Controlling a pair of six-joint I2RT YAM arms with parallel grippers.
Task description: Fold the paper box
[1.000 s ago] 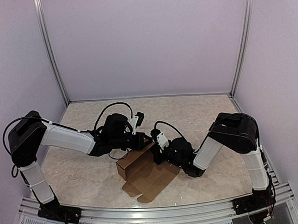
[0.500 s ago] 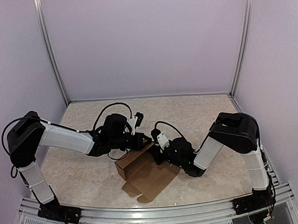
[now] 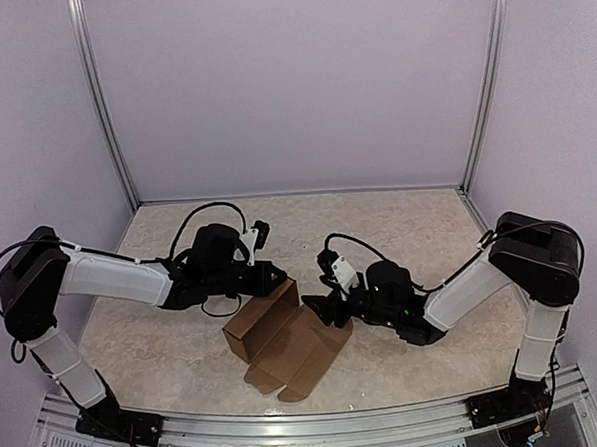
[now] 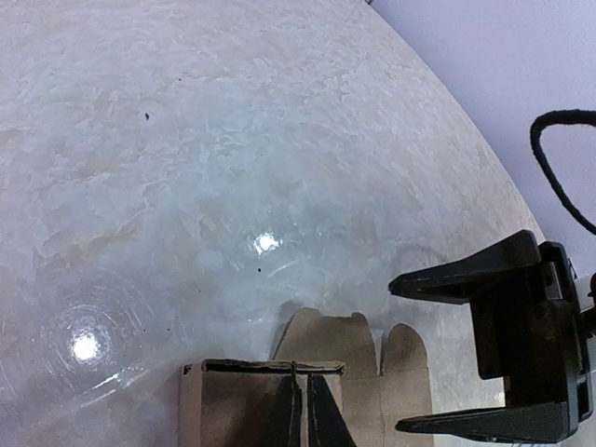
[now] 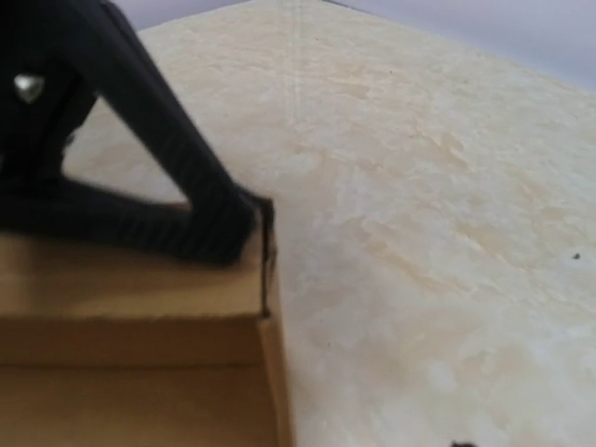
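The left gripper [image 3: 279, 276] has its two fingers shut tight together. Its tip sits on the top edge of the box [image 3: 285, 344], right at the far corner of the wall that stands up. I cannot tell if any cardboard is pinched between the fingers. The right gripper [image 3: 317, 310] is wide open and holds nothing. It is low, just beside the right side of the box, and its fingers point at the box. The two grippers are close to each other, with the box corner between them. The box is brown and plain. It lies on the table [image 3: 399, 223], near the front, in the middle between the two arms. It is only partly folded. One long wall stands up on the side by the left gripper. The rest lies flat and open, with its flaps and tabs spread out toward the front edge of the table.
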